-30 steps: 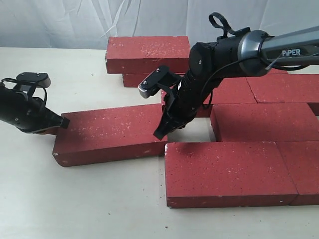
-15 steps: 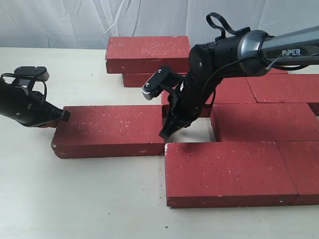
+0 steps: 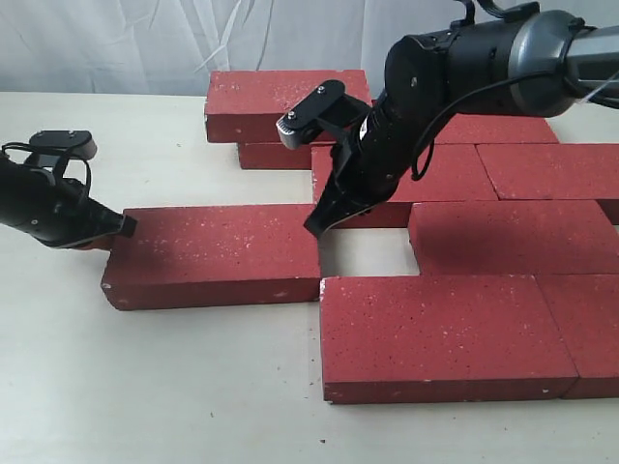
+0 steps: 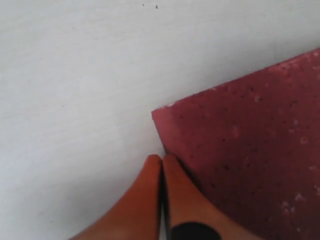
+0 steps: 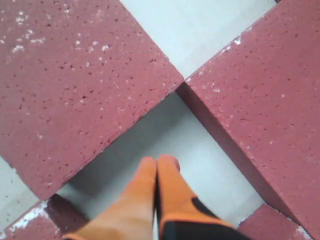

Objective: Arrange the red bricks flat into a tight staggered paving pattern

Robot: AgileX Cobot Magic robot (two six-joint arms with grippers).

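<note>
Several red bricks lie flat on the table. One loose brick (image 3: 213,253) lies left of the group, its right end close to the front brick (image 3: 440,333). My left gripper (image 3: 122,228) is shut, its tips (image 4: 161,159) against that brick's left end corner (image 4: 250,145). My right gripper (image 3: 317,224) is shut and empty, hanging above the bare gap (image 3: 363,253) between the loose brick and the middle-row brick (image 3: 513,237). In the right wrist view the shut gripper (image 5: 158,162) points at that gap, between two bricks (image 5: 75,75) (image 5: 260,100).
Two stacked bricks (image 3: 285,101) sit at the back, behind my right arm. More laid bricks (image 3: 551,169) (image 3: 590,329) fill the right side. A pale curtain (image 3: 145,43) backs the table. Bare tabletop (image 3: 164,387) runs along the front left.
The loose brick swung level and shifted slightly left as my left gripper pushed its end. My right gripper lifted out of the gap and drew back toward the rear bricks.
</note>
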